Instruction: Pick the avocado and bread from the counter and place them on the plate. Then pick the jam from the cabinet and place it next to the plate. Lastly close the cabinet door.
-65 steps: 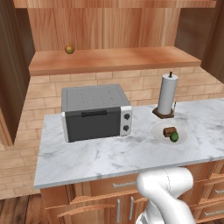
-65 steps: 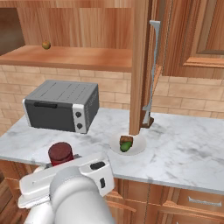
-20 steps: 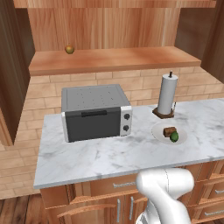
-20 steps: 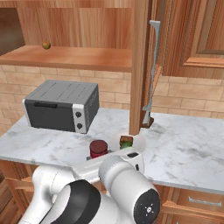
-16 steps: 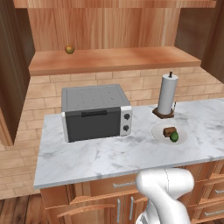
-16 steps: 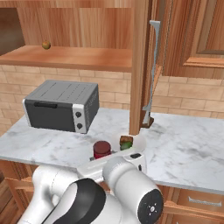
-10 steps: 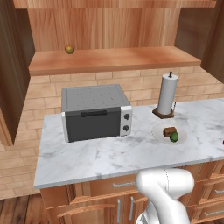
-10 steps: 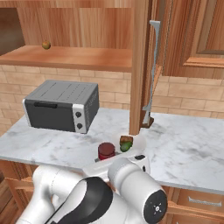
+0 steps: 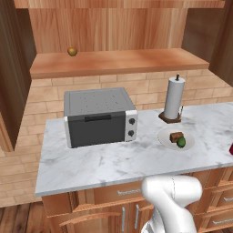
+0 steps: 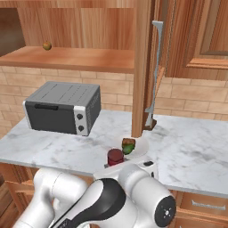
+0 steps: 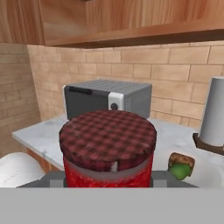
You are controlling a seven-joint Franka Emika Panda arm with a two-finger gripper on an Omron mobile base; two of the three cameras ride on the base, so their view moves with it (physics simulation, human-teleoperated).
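Observation:
My gripper (image 11: 107,178) is shut on the jam (image 11: 107,144), a red jar with a plaid lid close in front of the hand camera. From the right base view the jam (image 10: 115,156) sits just above my white arm, near the counter's (image 10: 196,151) front edge and close in front of the plate (image 10: 141,147). On that plate lie the bread (image 10: 129,142) and the avocado (image 10: 127,149). The left base view shows the plate (image 9: 166,136) with bread (image 9: 175,136) and avocado (image 9: 181,142), and a red sliver of jam (image 9: 231,149) at the right edge. The cabinet (image 9: 118,61) stands open.
A grey toaster oven (image 9: 99,116) stands on the counter's left half. A paper towel holder (image 9: 174,98) stands behind the plate. A yellowish-brown fruit (image 9: 72,51) rests on the cabinet shelf. The open cabinet door (image 10: 142,67) hangs edge-on above the plate.
My hand has carried the jam to the right, closer to the plate. A red sliver of the jar has come in at the right edge of the left base view.

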